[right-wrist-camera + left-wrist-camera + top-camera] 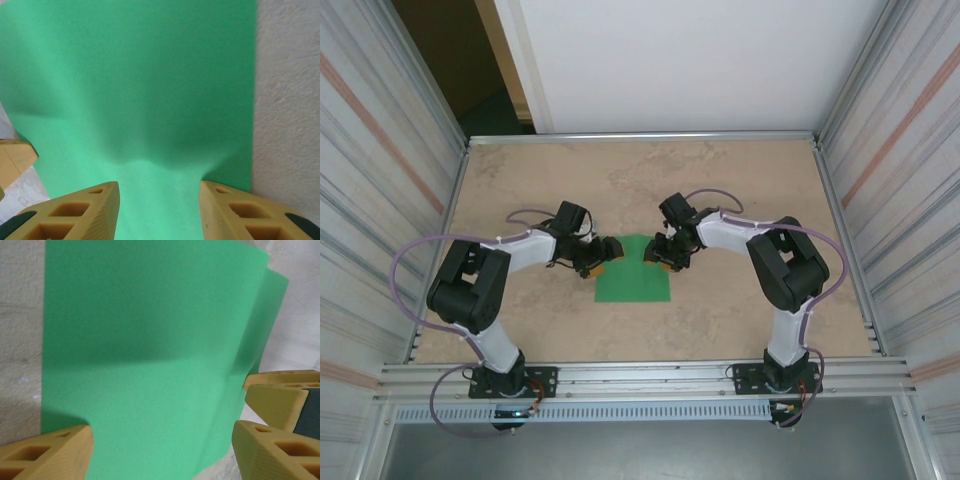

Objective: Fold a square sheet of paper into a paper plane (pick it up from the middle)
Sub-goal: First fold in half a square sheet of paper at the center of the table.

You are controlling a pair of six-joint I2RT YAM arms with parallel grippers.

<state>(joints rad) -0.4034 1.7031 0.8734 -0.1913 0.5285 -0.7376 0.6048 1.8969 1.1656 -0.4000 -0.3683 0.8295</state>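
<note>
The square sheet of paper (pixel 634 280), bright green, lies on the table between the two arms, its far end narrowing between the grippers. My left gripper (pixel 609 250) is open, its fingers (pixel 55 452) wide apart over the sheet (pixel 150 350), where a curved upper layer overlaps a lower one at the right. My right gripper (pixel 658 252) is open too. Its two fingertips (pixel 85 210) rest on the sheet (pixel 140 75), and the paper bulges up in the gap between them. The paper plane is out of view.
The beige table (pixel 740 190) is walled by metal rails and ribbed side panels. The two grippers sit close together: a right gripper finger (pixel 280 397) shows beside my left one, and a left gripper finger (pixel 14 159) beside my right.
</note>
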